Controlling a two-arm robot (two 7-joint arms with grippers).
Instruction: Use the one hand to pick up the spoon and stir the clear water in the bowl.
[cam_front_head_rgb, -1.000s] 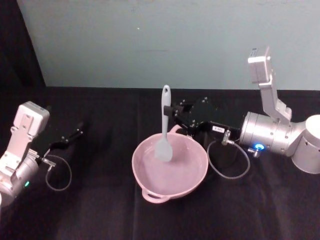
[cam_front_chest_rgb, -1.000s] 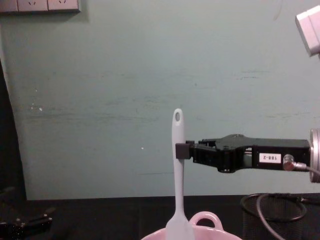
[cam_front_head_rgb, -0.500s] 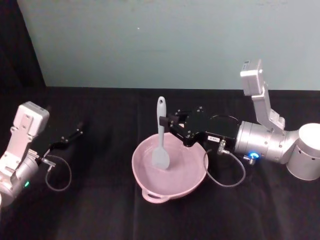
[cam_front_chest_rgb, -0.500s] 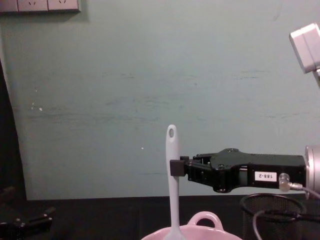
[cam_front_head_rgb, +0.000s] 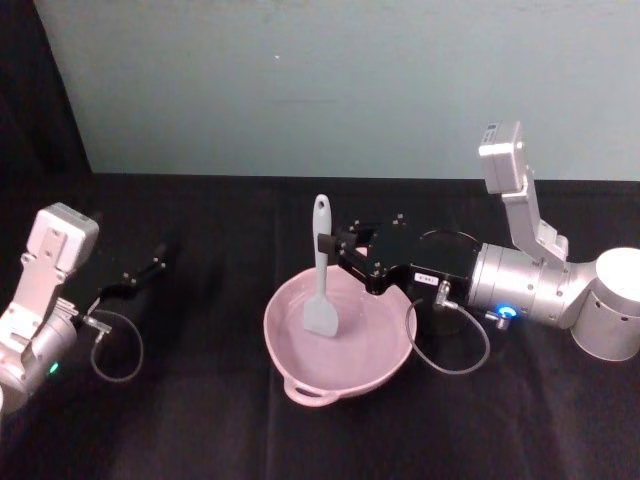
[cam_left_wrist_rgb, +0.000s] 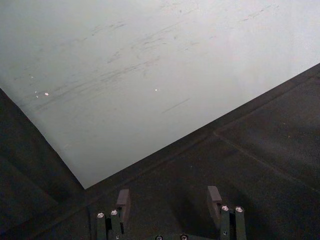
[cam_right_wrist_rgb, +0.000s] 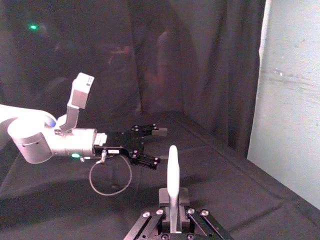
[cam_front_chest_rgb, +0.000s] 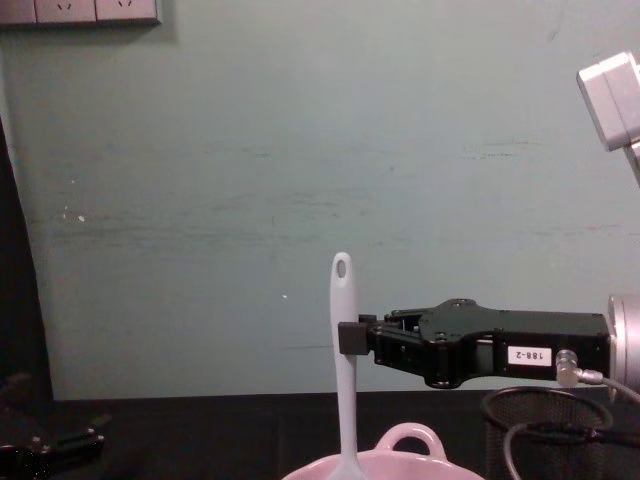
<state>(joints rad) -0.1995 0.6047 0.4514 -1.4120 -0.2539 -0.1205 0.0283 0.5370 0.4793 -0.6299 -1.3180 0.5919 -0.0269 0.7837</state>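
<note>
Right gripper (cam_front_head_rgb: 332, 243), in from three o'clock of the bowl (cam_front_head_rgb: 300, 372), is clenched high on the spoon (cam_front_head_rgb: 321, 275) handle; its head stands upright in the bowl. Light, stiff, likely slick plastic, so that upper-handle hold suits. Left gripper (cam_front_head_rgb: 143, 275) idles spread at nine o'clock.

Robot test lab or recording bay, by the look. Plain pale-green painted wall (cam_front_chest_rgb: 300, 150), scuffed and streaked, with a row of white sockets (cam_front_chest_rgb: 80, 10) high at the chest view's left. Worktop (cam_front_head_rgb: 200, 430) draped wholly in black cloth. Black curtains (cam_right_wrist_rgb: 200, 65) hung along the side, seen from the right wrist view.
</note>
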